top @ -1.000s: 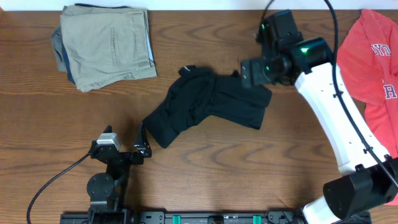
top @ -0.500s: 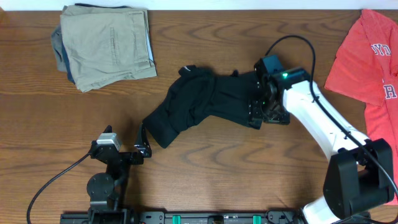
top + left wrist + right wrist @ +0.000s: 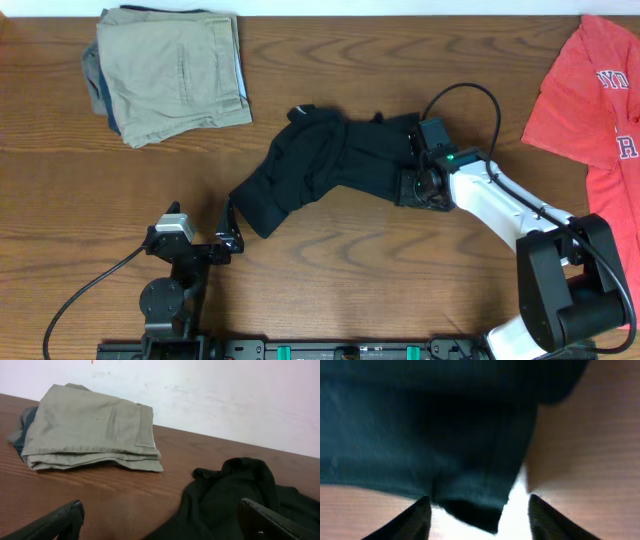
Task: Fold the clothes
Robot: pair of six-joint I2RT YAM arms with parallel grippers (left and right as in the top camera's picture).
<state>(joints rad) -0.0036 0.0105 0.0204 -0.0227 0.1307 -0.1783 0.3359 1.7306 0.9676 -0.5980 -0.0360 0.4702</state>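
From above, one black garment (image 3: 330, 165) lies crumpled in the middle of the bench (image 3: 400, 290), with the right gripper (image 3: 410, 187) at its four o'clock edge. There is one red tee (image 3: 590, 100) at three o'clock and one folded khaki stack (image 3: 170, 75) at ten. In the left wrist view, the left gripper (image 3: 160, 510) has its jaws wide apart, holding nothing. In the right wrist view, the jaws stand apart astride the black edge. I'd pinch deep enough to catch it.

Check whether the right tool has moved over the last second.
Yes: the right tool came down the overhead image, away from the far edge of the table, to the black garment's right edge.
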